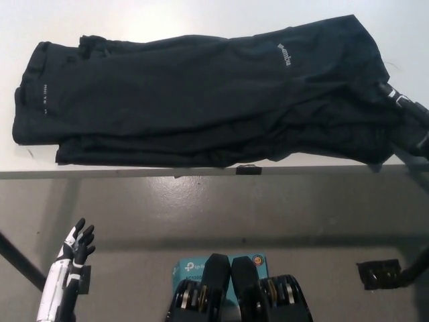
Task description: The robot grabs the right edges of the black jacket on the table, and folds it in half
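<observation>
Right hand (406,113) touches the black jacket's (201,94) right edge, grip unclear; left hand (75,245) hangs open.

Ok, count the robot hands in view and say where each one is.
2. The white left hand hangs below the table at lower left; the black right hand is at the black jacket's right edge, partly cut off.

Head view, steeply down over table (167,20)

Black jacket (201,94) (white logo), white table (167,17)
</observation>
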You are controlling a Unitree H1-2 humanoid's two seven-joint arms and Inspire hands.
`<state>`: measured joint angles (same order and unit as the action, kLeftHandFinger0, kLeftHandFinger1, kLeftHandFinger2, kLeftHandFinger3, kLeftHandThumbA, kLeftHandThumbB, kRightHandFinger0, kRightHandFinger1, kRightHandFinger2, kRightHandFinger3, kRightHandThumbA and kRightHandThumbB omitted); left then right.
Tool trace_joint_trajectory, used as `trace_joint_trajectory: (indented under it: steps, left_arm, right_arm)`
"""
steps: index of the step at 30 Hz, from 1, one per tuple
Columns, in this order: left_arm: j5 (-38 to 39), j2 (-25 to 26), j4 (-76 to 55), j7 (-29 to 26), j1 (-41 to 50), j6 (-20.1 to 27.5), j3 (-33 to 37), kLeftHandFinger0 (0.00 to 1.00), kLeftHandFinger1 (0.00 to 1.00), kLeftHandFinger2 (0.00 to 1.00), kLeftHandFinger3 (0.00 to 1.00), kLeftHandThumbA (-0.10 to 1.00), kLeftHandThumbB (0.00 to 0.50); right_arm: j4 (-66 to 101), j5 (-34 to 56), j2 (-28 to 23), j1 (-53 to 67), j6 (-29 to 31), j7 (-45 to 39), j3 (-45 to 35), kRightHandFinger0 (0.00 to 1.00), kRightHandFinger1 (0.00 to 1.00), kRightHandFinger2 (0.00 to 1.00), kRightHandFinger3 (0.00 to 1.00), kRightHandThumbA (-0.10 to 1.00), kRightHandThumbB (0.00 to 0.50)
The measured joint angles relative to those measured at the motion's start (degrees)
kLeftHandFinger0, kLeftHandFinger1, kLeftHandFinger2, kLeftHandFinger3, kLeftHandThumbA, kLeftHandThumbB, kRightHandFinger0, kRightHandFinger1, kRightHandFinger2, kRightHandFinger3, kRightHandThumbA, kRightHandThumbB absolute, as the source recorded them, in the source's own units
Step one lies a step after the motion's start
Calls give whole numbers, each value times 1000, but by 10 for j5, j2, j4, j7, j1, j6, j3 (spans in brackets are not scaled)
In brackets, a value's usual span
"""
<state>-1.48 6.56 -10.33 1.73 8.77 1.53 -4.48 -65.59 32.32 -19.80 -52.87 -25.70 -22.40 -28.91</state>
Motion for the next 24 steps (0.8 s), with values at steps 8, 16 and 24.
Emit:
trace_joint_trajectory:
  steps: [8,16,24]
  left_arm:
    - [4,0,0,0,-5,3,0,1000,1000,1000,1000,953,34]
    - [7,0,0,0,-6,8,0,1000,1000,1000,1000,964,31]
    - [7,0,0,0,-11,10,0,1000,1000,1000,1000,947,3]
  right_arm:
    - [-1,-1,4,-5,-5,-17,25,1000,1000,1000,1000,1000,416]
    - [-1,-4,26,-6,-6,-20,43,1000,1000,1000,1000,994,500]
    - [11,-17,57,-14,1,-2,61,1,21,224,586,73,359]
